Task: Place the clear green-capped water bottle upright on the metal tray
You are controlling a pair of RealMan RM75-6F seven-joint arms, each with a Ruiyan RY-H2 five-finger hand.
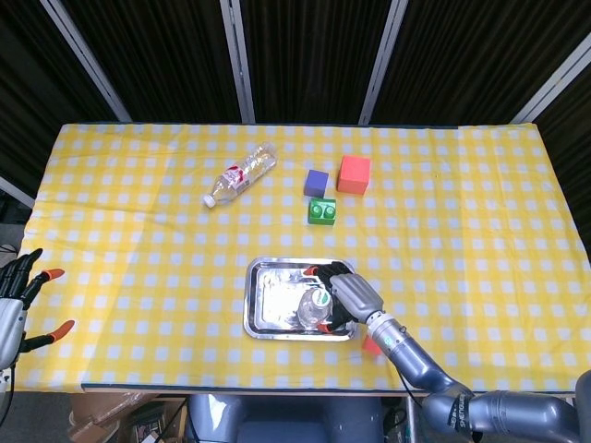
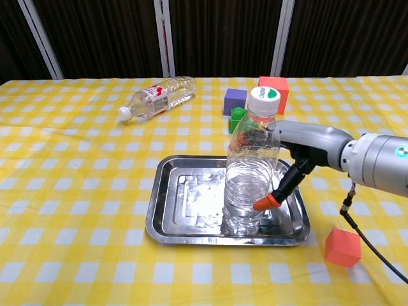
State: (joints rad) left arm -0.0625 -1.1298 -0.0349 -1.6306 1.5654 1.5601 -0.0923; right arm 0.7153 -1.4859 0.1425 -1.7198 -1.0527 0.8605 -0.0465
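Observation:
The clear green-capped water bottle (image 2: 250,182) stands upright on the metal tray (image 2: 185,201), toward the tray's right side. From above, its cap (image 1: 322,300) shows over the tray (image 1: 268,309). My right hand (image 2: 299,159) is open around the bottle from the right, no longer holding its body. An orange-tipped finger (image 2: 265,204) lies against the lower part, and other fingers show through the plastic behind it. The head view shows the same hand (image 1: 351,297). My left hand (image 1: 18,300) hangs off the table's left front edge, fingers spread and holding nothing.
A second clear bottle (image 2: 159,95) with a white cap and red label lies on its side at the back left. Purple (image 1: 317,182), red (image 1: 354,173) and green (image 1: 321,210) blocks sit behind the tray. A red cube (image 2: 343,247) rests right of the tray, near the front edge.

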